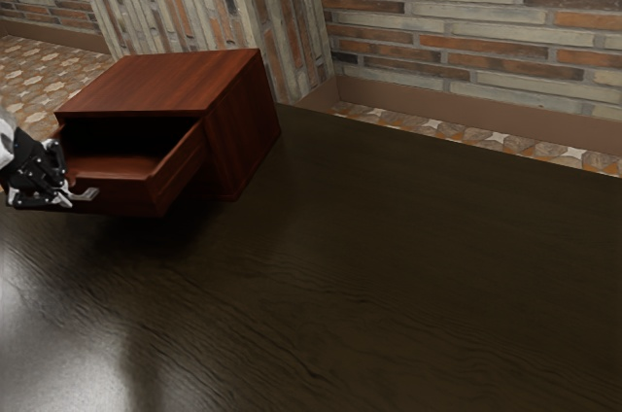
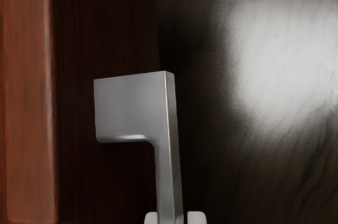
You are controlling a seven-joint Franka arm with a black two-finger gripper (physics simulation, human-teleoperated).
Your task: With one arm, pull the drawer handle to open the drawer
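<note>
A dark, glossy wooden table [image 1: 389, 286] spreads across the lower and middle part of the exterior view, with a pale sheen of light on its grain toward the lower left of the frame.

At the far left edge of the frame, about halfway up, the black gripper [image 1: 60, 198] reaches in from the exterior view's left. Its fingers are drawn close together around the thin silver drawer handle [image 1: 86, 195]. In the wrist view the grey, L-shaped bar of the handle [image 2: 158, 123] runs straight down between two pale fingertips [image 2: 152, 217], one on each side and both against the metal, so the jaws are nearly closed and clamp the handle. Beside the handle in that view lie the reddish drawer front [image 2: 26, 102] and the shining table top [image 2: 264, 76].

Just behind the handle, the drawer [image 1: 165, 174] stands partly pulled out of its housing, its front set forward and a dark gap open above its tray. It belongs to a red-brown wooden cabinet [image 1: 185, 82] that sits on the table in the upper left of the frame.

Farther back, a strip of patterned floor tiles [image 1: 486, 135] runs past the table's far edge, and a brick wall [image 1: 466, 23] fills the top of the frame.
</note>
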